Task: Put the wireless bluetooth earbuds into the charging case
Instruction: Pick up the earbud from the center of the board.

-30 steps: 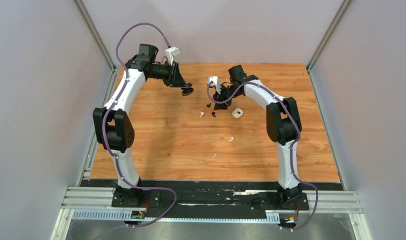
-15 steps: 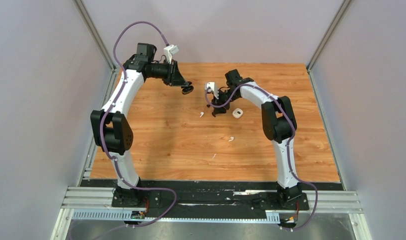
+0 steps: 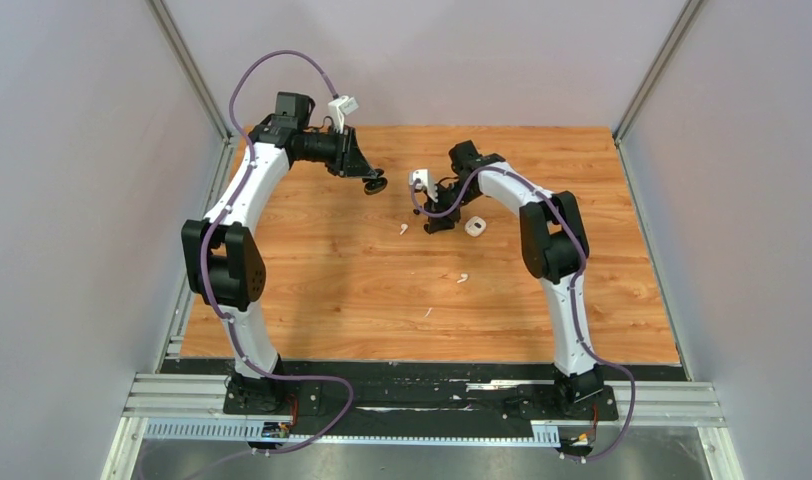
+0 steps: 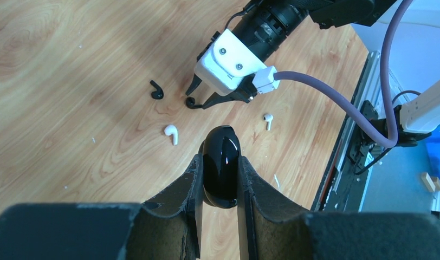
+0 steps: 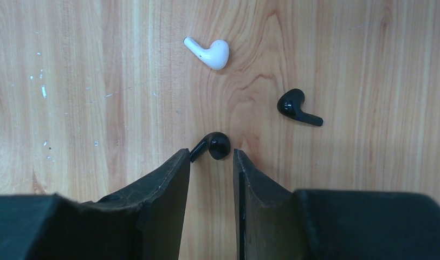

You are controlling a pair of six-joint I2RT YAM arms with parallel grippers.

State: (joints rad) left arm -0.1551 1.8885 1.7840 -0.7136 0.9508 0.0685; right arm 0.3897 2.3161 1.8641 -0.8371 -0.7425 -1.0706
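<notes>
Partly, the right gripper (image 5: 211,157) hides one black earbud (image 5: 218,145).

3 cams: 1 top, 2 wrist.
Top: high, behind bases, looks down, far. Wrist cams: close, face tabletop (image 3: 332,290); both catch same black earbud (image 5: 217,146).

You have a glossy black charging case (image 4: 221,168), lid open, pinched edge-on in the left gripper (image 4: 220,160). A white case (image 3: 474,227) rests on the desk (image 3: 332,290). One black earbud (image 5: 217,146) lies between the right gripper's (image 5: 211,156) parted jaws. A second black earbud (image 5: 296,106) and a white earbud (image 5: 212,52) lie nearby, and another white earbud (image 4: 268,119) lies apart.
</notes>
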